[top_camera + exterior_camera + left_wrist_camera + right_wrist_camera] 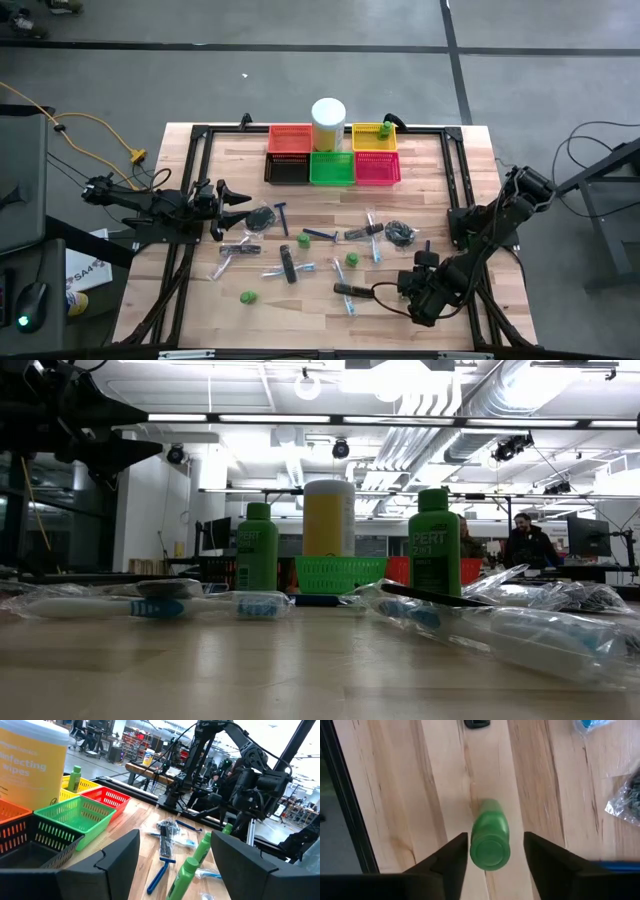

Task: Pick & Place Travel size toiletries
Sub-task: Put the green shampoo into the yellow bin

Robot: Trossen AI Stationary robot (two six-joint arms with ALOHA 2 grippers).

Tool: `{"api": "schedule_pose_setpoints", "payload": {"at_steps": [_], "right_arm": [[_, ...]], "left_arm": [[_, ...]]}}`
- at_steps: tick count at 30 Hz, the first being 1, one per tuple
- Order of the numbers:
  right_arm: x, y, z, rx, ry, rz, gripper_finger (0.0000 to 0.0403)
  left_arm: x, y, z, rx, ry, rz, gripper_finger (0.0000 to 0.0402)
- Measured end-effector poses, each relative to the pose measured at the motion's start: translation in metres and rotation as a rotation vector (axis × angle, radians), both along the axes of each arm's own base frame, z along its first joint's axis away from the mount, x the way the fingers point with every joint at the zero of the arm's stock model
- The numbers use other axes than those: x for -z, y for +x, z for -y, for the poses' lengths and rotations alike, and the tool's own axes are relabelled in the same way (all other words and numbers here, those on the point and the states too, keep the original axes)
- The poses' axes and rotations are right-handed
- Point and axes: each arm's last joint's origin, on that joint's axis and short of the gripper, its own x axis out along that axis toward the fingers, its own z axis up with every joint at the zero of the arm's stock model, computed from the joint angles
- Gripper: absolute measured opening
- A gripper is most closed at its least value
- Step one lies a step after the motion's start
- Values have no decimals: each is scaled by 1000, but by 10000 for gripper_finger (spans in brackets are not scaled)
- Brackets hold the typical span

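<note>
Jaws of right gripper point(492, 851) spread open around an upright green bottle point(490, 840) at the table's near right, left gripper point(172, 865) open, idle at left; one green bottle point(385, 130) in yellow basket point(362, 137), remaining toiletries point(300, 255) scattered unplaced on table point(440, 170).

My left arm reaches in from the left side, held level, and the left gripper point(243, 197) has its fingers spread wide. My right arm bends down at the near right; the right gripper point(490, 851) points downward, fingers apart.
</note>
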Motion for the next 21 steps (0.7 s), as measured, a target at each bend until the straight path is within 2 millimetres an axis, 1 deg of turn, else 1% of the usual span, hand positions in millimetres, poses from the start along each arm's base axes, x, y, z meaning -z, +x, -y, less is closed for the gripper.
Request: {"api": "schedule_pose_setpoints", "payload": {"at_steps": [9, 12, 15, 18, 21], "right_arm": [[0, 1, -2, 0, 18, 12, 88], [-1, 3, -3, -1, 38, 20, 87], [-4, 5, 1, 11, 70, -13, 87], [-16, 11, 13, 51, 75, -39, 87], [-35, 15, 33, 74, 45, -48, 87]], "left_arm": [[0, 0, 0, 0, 0, 0, 246], [0, 0, 0, 1, 0, 0, 246], [0, 0, 0, 4, 0, 0, 246], [0, 0, 0, 4, 0, 0, 246], [0, 0, 0, 4, 0, 0, 246]]}}
